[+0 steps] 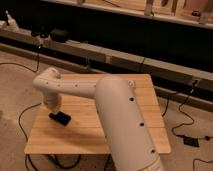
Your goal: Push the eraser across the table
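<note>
Right at the black eraser (60, 119) on the pale wooden table (148, 102), the tool (54, 111), jaws together.

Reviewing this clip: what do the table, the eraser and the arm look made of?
The table: wood, likely bamboo; pale yellow planks with visible grain, low sheen. The eraser: matte black block, perhaps felt or foam; too small to tell. The arm: smooth white shell, probably moulded plastic, soft highlights. The end effector sits near the table's left side in view, directly over the eraser.
</note>
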Robot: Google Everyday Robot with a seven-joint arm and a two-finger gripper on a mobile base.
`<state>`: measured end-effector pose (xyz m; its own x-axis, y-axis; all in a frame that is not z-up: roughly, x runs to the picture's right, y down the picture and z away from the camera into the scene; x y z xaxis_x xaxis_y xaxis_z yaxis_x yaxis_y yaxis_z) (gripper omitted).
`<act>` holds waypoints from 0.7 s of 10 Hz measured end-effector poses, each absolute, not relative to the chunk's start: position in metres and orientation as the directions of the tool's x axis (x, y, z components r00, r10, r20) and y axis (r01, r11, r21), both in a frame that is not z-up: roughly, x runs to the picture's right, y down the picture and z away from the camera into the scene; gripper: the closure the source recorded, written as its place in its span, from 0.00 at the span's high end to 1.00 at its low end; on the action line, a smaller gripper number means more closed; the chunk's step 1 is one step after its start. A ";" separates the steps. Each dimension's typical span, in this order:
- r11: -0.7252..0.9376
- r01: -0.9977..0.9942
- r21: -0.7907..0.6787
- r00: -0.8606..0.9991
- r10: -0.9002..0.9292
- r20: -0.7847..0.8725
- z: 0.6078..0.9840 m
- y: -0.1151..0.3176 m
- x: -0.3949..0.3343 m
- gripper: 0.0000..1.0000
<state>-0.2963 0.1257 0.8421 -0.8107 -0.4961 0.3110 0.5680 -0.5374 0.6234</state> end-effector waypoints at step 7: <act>-0.447 0.556 0.701 -0.828 -0.372 0.420 0.808 0.201 -0.310 0.00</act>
